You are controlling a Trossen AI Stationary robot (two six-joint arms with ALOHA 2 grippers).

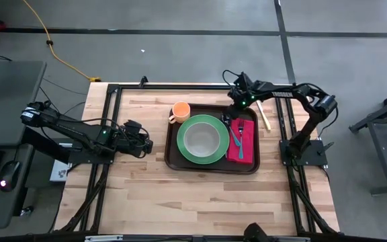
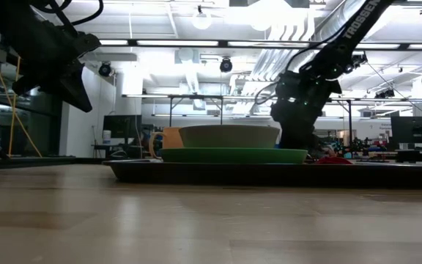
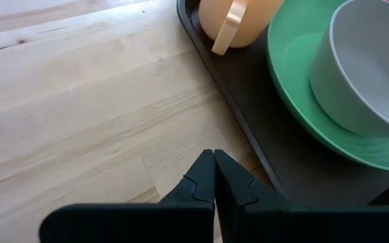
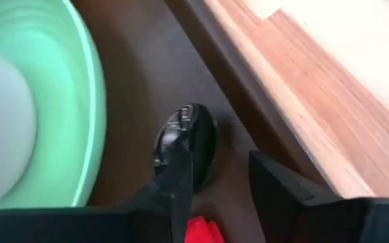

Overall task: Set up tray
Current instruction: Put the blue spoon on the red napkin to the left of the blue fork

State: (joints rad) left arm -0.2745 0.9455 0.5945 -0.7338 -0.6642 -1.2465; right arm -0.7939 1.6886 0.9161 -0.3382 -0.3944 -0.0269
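Note:
The dark brown tray (image 1: 173,160) lies mid-table. It carries a green plate (image 1: 213,153) with a grey bowl (image 1: 201,138) on it, an orange cup (image 1: 181,111) and a red napkin (image 1: 246,142) with a teal fork (image 1: 237,140). A dark spoon (image 4: 188,135) lies with its bowl on the tray floor beside the plate. My right gripper (image 4: 221,162) hovers open over the tray's far right corner (image 1: 231,111), one finger standing over the spoon's handle. My left gripper (image 3: 214,162) is shut, just off the tray's left rim (image 1: 148,144), holding nothing.
A pale wooden utensil (image 1: 265,115) lies on the table just right of the tray. Black frame rails (image 1: 180,86) run along the table's far, left and right edges. Bare wood (image 1: 193,202) spreads on the near side of the tray.

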